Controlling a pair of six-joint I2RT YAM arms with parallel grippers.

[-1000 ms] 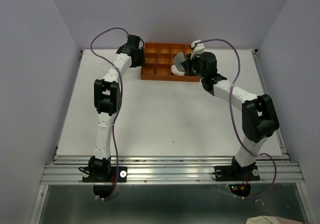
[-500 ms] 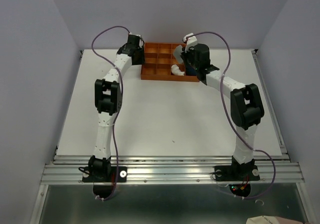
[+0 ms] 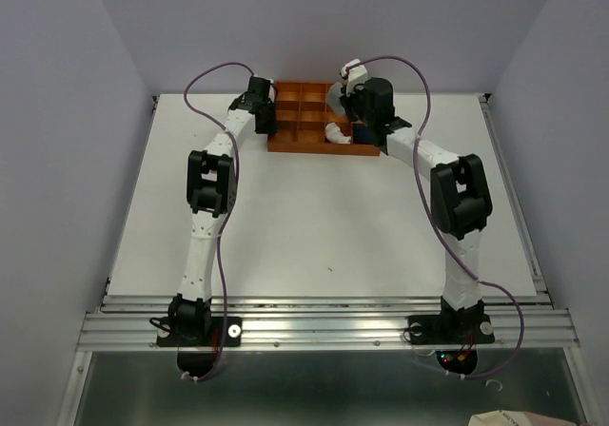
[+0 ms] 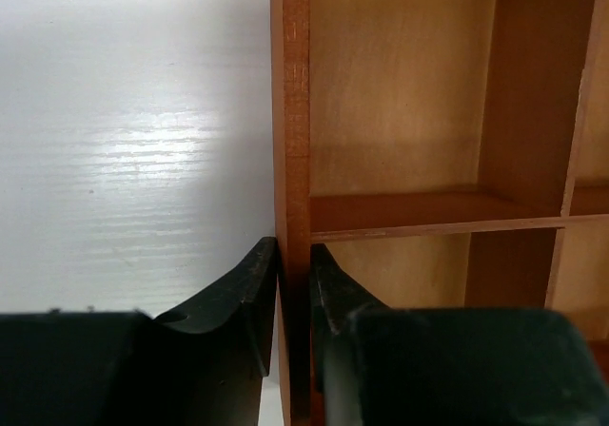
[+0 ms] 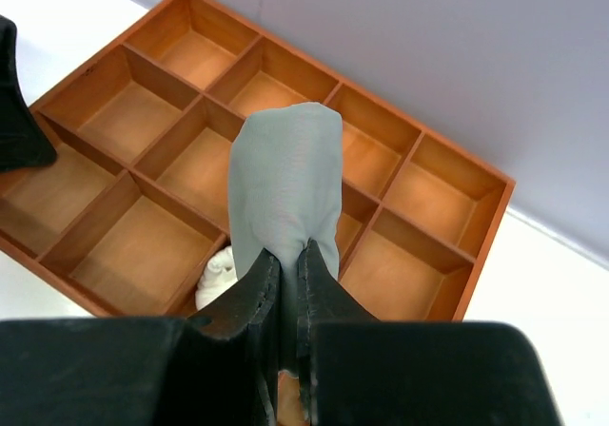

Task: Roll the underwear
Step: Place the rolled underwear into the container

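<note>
The right gripper [image 5: 288,272] is clamped on the grey underwear [image 5: 285,174]. The jaws stand nearly together, with only the cloth between them. The garment is already a tight roll. It sticks out past the fingertips and hangs in the air over the middle compartments of the wooden tray [image 5: 128,117]. Just below the fingertips and slightly to their left, the white underwear [image 5: 217,272] lies rolled in a near compartment.

The left gripper [image 4: 293,288] is pinched on the tray's outer wall, one finger on the table [image 4: 133,112] side and one inside the box. It is probably holding the tray steady.

The grey roll looks light, soft and limp, with no stiffness of its own. It would likely loosen or uncurl if the pinch caught only the outer layer. The safest hold is probably the one shown, across one end with all layers squeezed together. The cloth seems unlikely to slip or be damaged, so a firm grip should be fine. The free end may catch on a divider as the roll is lowered into a compartment.
</note>
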